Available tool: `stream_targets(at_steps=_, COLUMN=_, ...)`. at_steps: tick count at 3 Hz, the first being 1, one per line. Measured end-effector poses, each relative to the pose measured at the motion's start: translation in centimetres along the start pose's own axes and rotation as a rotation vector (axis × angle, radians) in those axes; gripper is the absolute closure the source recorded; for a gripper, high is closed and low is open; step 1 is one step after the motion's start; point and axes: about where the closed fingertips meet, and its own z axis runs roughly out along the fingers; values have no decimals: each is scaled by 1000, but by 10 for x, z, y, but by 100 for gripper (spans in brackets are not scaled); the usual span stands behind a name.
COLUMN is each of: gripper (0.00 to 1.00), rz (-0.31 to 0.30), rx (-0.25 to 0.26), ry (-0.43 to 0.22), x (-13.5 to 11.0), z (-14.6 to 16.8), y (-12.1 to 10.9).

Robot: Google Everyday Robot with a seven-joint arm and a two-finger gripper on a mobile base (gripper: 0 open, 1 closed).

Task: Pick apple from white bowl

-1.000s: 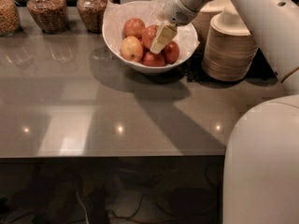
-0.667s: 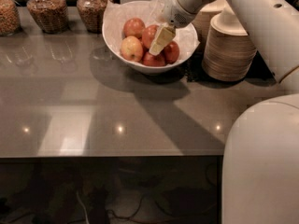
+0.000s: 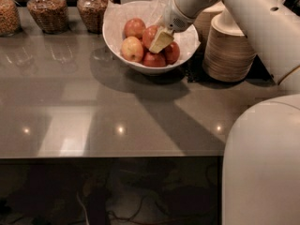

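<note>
Jars (image 3: 44, 8): three glass jars of brown dry goods stand along the far edge of the counter at the far left, partly cut off by the top of the view.
Counter (image 3: 117, 111): grey and glossy, with small light spots and the jars' reflections on it.
White bowl (image 3: 111, 36): stands right of the jars at the back of the counter and is lined with crinkled white paper that rises above the far rim.
Other apples: an orange-red one at the back left (image 3: 134, 27), a pale yellow-blushed one at the front left (image 3: 131, 49), and darker red ones at the front (image 3: 154, 60) and right (image 3: 172, 52).
Apple (image 3: 148, 35): orange-red, in the middle of the pile inside the white bowl, its right side covered by the gripper.
Gripper (image 3: 161, 41): a pale wedge-shaped tip pointing down and to the left, low inside the bowl and lying against the apple's right side, between it and the right-hand red apple.
Gripper closure: cannot be made out from this view.
Arm (image 3: 225, 3): white; it enters from the upper right and slopes down and left over the bowl's right rim, with the wrist just above the pile.
Stacked bowls (image 3: 229, 50): a tall beige stack just right of the white bowl, partly behind the arm.
Robot body (image 3: 262, 163): a large white rounded shell filling the lower right.
</note>
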Motion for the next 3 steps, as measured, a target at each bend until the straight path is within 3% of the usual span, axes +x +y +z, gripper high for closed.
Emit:
stream_targets(at_steps=2, gripper=100, rz=6, rx=25, ry=-5, x=11, z=-31, y=6)
stream_targets(at_steps=3, gripper=100, rz=-2, rx=22, ry=-63, x=17, z=-63, y=21)
